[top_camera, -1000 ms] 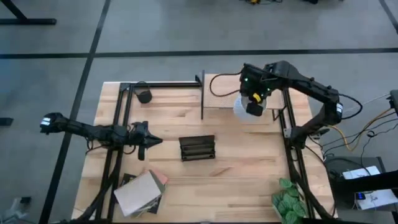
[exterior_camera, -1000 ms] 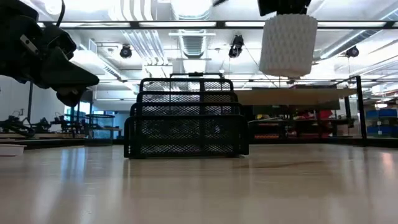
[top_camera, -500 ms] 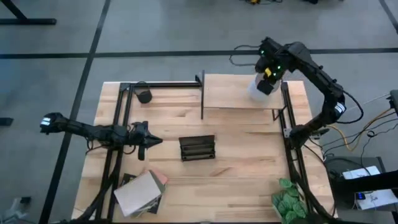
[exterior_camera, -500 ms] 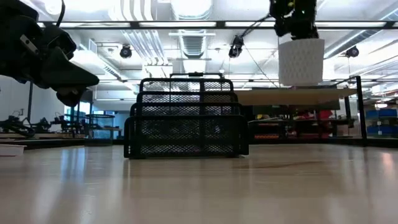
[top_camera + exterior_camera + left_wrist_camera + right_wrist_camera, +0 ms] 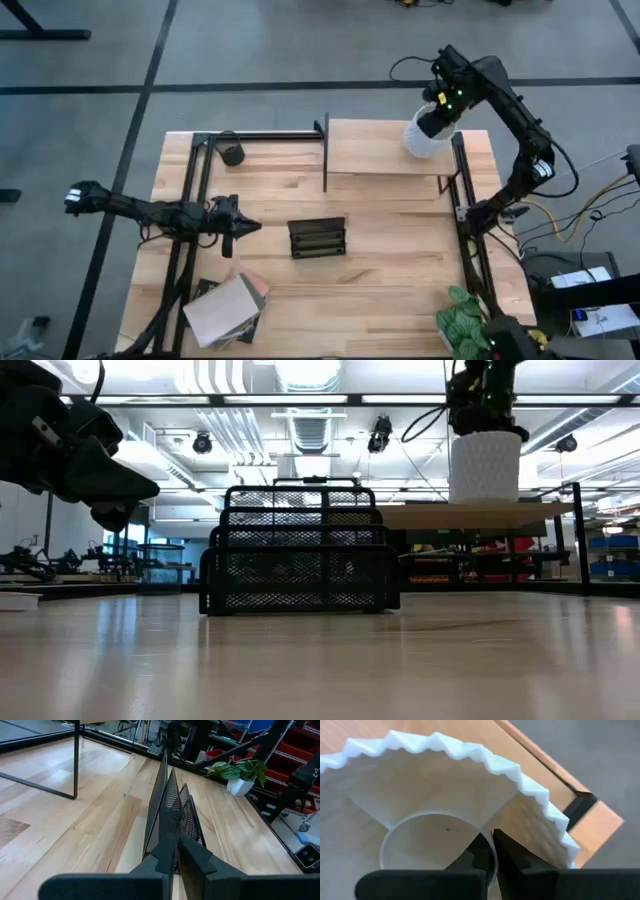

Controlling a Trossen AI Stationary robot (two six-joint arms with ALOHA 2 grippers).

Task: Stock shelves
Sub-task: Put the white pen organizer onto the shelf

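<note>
Pale wood planks make up the tabletop (image 5: 390,250), and going from its left side, the left gripper (image 5: 243,226) hovers low there with its jaws pressed together and holding nothing. In the low view it is a dark blur cut off by the picture's edge. Behind it, near the far left corner, sits a small dark round object (image 5: 232,154) too small to identify. Toward the near left edge lies a grey flat book-like thing (image 5: 222,311) with a pinkish corner showing under it; what it is cannot be told.

At the middle stands the black mesh rack (image 5: 317,238), just ahead of the left gripper. In the low view it blocks much of the room behind and hides the left end of the shelves (image 5: 385,148).

The shelves stand at the far right of the tabletop, a pale board on a thin black frame. On the board's right end rests a white ridged pot (image 5: 423,137), its base on the wood in the low view. The right gripper (image 5: 441,112) reaches down into it, jaws nearly closed, pinching the thin ring inside it with both fingers inside the outer rim. The pot fills the right wrist view, leaving only a corner of the board visible.

At the near right corner a green leafy plant (image 5: 464,318) is partly cut off.
</note>
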